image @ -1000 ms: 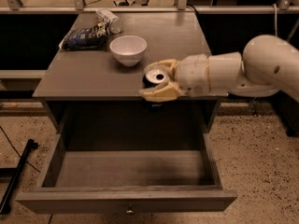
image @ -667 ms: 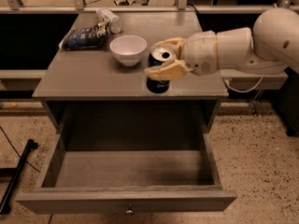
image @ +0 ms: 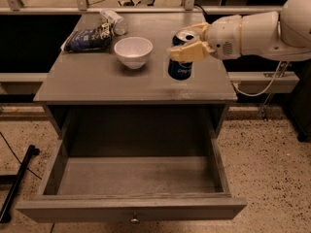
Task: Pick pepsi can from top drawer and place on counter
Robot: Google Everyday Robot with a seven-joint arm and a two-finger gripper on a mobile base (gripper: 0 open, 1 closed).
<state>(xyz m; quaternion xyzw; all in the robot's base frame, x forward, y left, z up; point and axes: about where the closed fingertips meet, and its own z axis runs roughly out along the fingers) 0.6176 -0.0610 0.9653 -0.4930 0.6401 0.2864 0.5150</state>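
The pepsi can (image: pixel 181 67) is dark blue with a silver top and stands upright at the right of the grey counter (image: pixel 97 84), or just above it. My gripper (image: pixel 188 45) comes in from the right and is shut on the can's upper part, one cream finger (image: pixel 189 51) across its front. The top drawer (image: pixel 131 178) is pulled wide open below the counter, and its inside shows nothing in it. Its small round knob (image: pixel 134 220) shows on the front panel.
A white bowl (image: pixel 133 51) stands on the counter left of the can. A crinkled blue snack bag (image: pixel 90 38) and a pale plastic bottle (image: pixel 113 21) lie at the back left. A black pole (image: pixel 17 188) lies on the speckled floor at left.
My gripper has carried the can up and back from the counter's front edge to further in over the counter, right of the bowl.
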